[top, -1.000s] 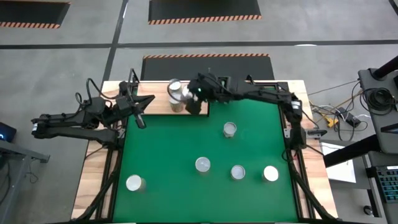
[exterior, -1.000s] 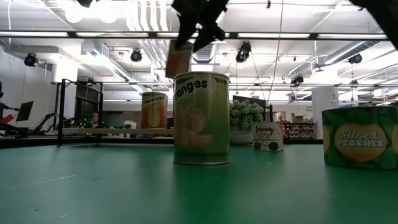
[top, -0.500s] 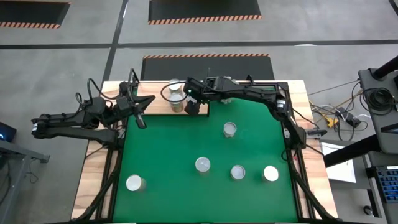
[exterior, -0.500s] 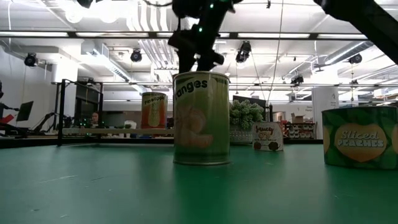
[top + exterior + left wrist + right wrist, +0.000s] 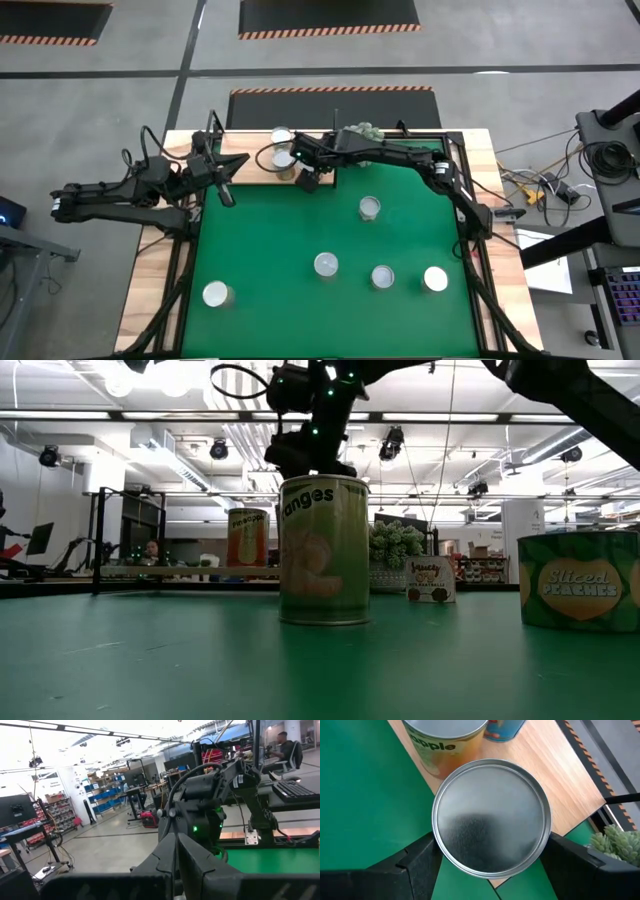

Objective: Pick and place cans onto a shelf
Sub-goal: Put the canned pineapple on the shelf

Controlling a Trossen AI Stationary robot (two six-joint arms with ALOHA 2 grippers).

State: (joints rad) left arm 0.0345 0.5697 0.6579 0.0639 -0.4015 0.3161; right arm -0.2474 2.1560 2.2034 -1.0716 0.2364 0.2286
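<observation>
My right gripper (image 5: 492, 854) reaches to the far left of the green mat and is shut on a can (image 5: 491, 822) with a silver top, above the near edge of the pale wooden shelf (image 5: 560, 785). In the high view this can (image 5: 284, 158) shows beside another can (image 5: 283, 135) on the shelf (image 5: 255, 172). A pineapple can (image 5: 445, 740) stands on the shelf just beyond. Several more cans stand on the mat, among them the oranges can (image 5: 323, 550) and one at the near left (image 5: 216, 294). My left gripper (image 5: 228, 193) waits shut at the mat's far left. My right gripper pinches the can's side wall just below the rim (image 5: 436, 851), one finger (image 5: 420, 867) on each side. The fingers slant down from above, coming from the table's right. The can stays upright; whether its bottom touches the shelf or the mat, the can itself hides.
A spiky grey-green plant (image 5: 362, 131) sits at the far edge behind my right arm. A blue can (image 5: 502, 730) stands farther along the shelf. Three cans (image 5: 382, 277) stand in a row toward the mat's near right, and one (image 5: 370, 208) at mid-right.
My right gripper has come down with the can from high above the shelf and moved a little toward the table's left, tipping more steeply downward. The can has stayed upright in the hold. The gap between the fingers is unchanged.
</observation>
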